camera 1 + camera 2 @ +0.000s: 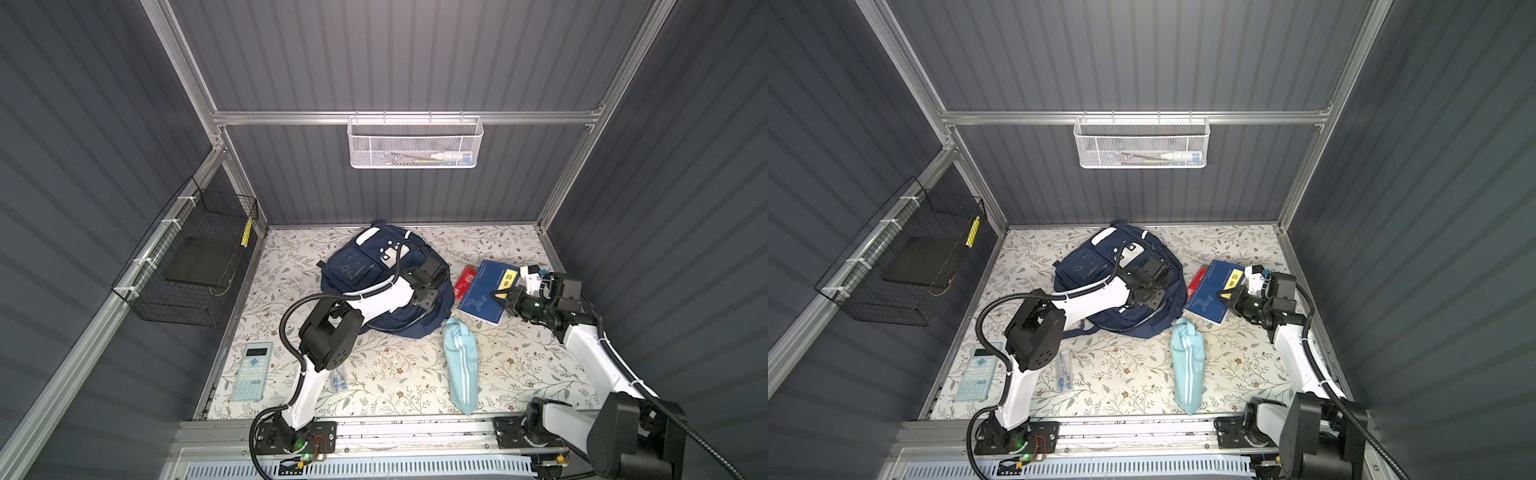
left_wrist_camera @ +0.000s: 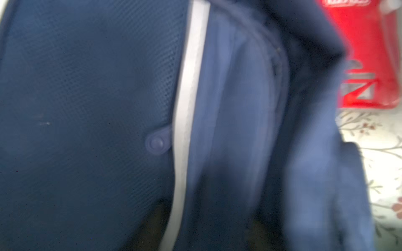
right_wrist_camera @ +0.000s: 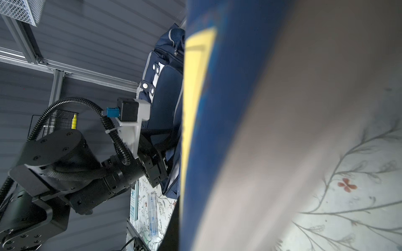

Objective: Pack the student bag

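The student bag [image 1: 353, 270] is laid at the back middle of the tabletop [image 1: 395, 374]. A red booklet [image 1: 466, 278] and a blue book [image 1: 482, 286] are seen just beside it, and a light-blue pouch [image 1: 461, 365] in front. The left hand [image 1: 426, 298] is set against the bag's fabric; it is about half open, though whether it is closing cannot be told. The right hand [image 1: 500, 296] is clamped on the blue book's edge.

Navy student bag [image 2: 87, 108] up close, red packet [image 2: 365, 54] beside it.
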Robot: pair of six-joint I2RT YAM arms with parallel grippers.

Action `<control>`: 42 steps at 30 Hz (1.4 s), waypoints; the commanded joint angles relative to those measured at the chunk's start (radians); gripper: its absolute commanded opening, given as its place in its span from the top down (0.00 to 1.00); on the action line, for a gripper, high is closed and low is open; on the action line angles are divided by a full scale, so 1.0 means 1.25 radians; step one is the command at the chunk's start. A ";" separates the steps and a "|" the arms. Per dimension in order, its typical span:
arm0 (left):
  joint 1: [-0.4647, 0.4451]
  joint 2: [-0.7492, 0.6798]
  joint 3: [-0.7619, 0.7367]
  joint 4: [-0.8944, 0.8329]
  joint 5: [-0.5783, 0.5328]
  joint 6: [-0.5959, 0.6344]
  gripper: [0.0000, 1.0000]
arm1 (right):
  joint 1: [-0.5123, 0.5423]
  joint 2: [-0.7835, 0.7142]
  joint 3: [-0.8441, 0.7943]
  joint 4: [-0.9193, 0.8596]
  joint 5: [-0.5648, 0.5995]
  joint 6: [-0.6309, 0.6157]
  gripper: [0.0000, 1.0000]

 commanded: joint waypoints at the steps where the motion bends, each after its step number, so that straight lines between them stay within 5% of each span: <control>1: 0.011 -0.028 0.041 -0.073 -0.063 0.009 1.00 | 0.008 -0.005 -0.021 0.043 -0.033 0.036 1.00; 7: 0.069 -0.174 0.062 -0.080 0.167 -0.017 1.00 | 0.153 0.040 -0.028 0.162 0.023 0.120 1.00; 12: 0.129 -0.226 0.084 -0.106 0.258 -0.013 1.00 | 0.272 0.143 0.013 0.305 0.050 0.208 1.00; 21: 0.151 -0.252 0.160 -0.146 0.271 0.004 1.00 | 0.430 0.471 0.198 0.647 0.097 0.374 1.00; 26: 0.153 -0.245 0.172 -0.135 0.295 -0.008 1.00 | 0.485 0.648 0.319 0.684 0.147 0.422 1.00; 29: 0.153 -0.241 0.181 -0.136 0.299 -0.010 1.00 | 0.518 0.733 0.437 0.585 0.195 0.394 1.00; 31: 0.153 -0.242 0.172 -0.130 0.298 -0.011 1.00 | 0.535 0.772 0.483 0.588 0.214 0.412 0.89; 34: 0.155 -0.243 0.140 -0.111 0.274 -0.018 1.00 | 0.545 0.775 0.523 0.524 0.239 0.405 0.57; 42: 0.171 -0.223 0.033 -0.010 0.257 -0.065 1.00 | 0.461 0.534 0.303 0.343 0.244 0.298 0.41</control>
